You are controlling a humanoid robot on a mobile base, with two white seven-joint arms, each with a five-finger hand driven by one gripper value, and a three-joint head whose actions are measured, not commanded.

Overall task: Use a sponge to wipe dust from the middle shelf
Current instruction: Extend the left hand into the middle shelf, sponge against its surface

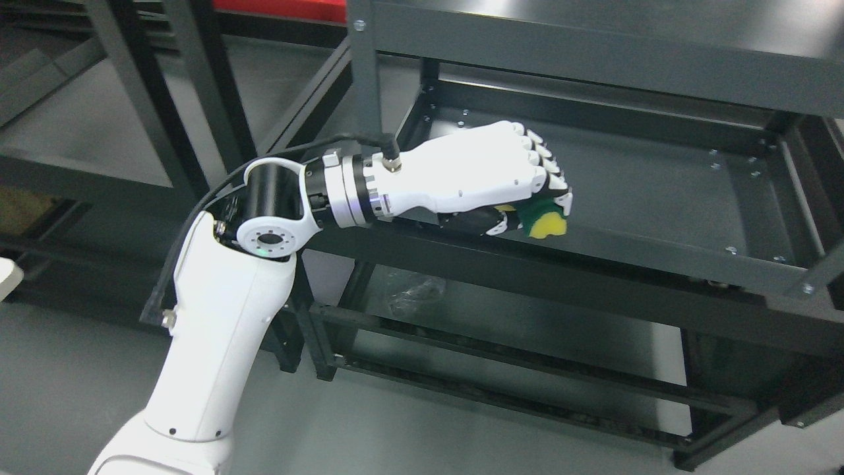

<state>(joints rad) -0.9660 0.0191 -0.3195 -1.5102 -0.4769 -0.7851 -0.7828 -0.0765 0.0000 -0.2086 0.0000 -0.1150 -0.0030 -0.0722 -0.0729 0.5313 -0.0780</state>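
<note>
My left hand (pixel 521 198) reaches in from the lower left over the front edge of the dark middle shelf (pixel 659 191). Its fingers (pixel 550 168) are curled around a yellow and green sponge (pixel 546 221), which sticks out below the fingertips. The sponge sits at or just above the shelf surface near its front left part; I cannot tell if it touches. The right arm is out of view.
The dark metal rack has a top shelf (pixel 593 39) close above the hand and a corner post (pixel 364 72) just left of the wrist. The lower shelf (pixel 527 330) holds a crumpled clear plastic scrap (pixel 415 293). Other dark racks stand at the left.
</note>
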